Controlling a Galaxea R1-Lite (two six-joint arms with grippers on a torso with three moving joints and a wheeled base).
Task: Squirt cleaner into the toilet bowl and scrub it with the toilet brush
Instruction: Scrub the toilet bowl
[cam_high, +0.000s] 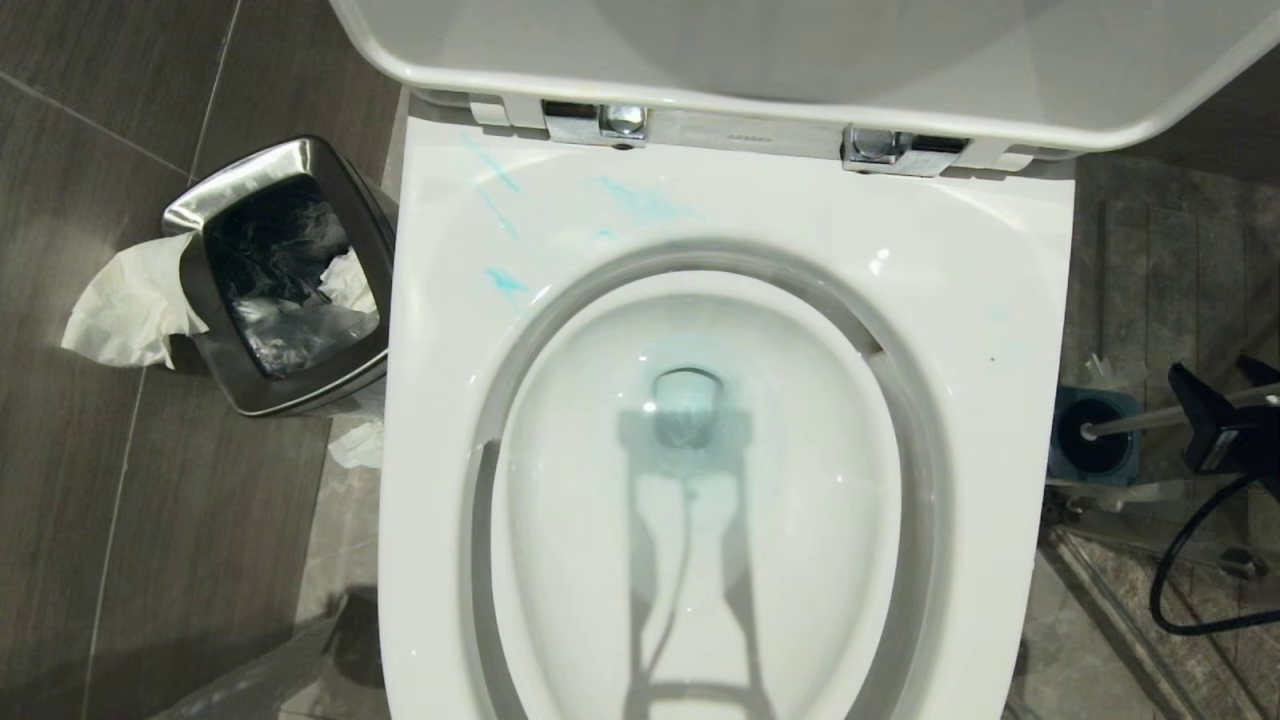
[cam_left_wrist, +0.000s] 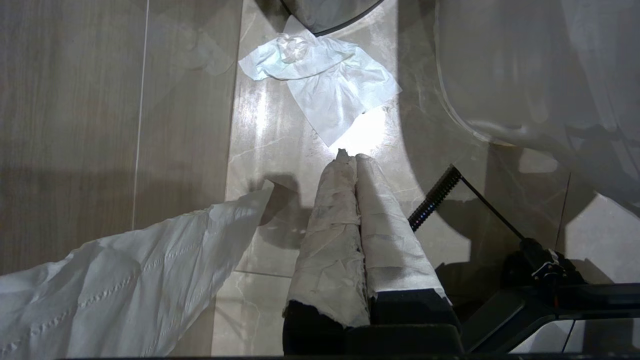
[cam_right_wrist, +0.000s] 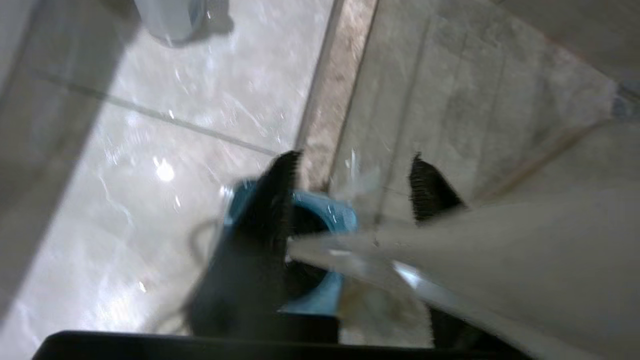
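Observation:
The white toilet bowl (cam_high: 980, 300) fills the head view, its lid (cam_high: 800, 50) raised at the back. Cleaner (cam_high: 640, 200) shows as turquoise smears on the rear rim and tints the water at the drain. The toilet brush (cam_high: 1150, 418) stands on the floor to the right, bristle head down in its blue holder (cam_high: 1095, 445) and white handle leaning right. My right gripper (cam_high: 1215, 425) is at that handle. In the right wrist view the gripper (cam_right_wrist: 355, 157) straddles the blurred white handle (cam_right_wrist: 450, 250) above the holder (cam_right_wrist: 325, 210). My left gripper (cam_left_wrist: 350, 157), wrapped in white, hangs shut over the floor.
A steel-rimmed bin (cam_high: 285, 275) with a black liner stands left of the bowl, white tissue (cam_high: 125, 305) draped over its side. A crumpled tissue (cam_left_wrist: 320, 75) lies on the floor tiles. A black cable (cam_high: 1170, 590) loops near the right arm.

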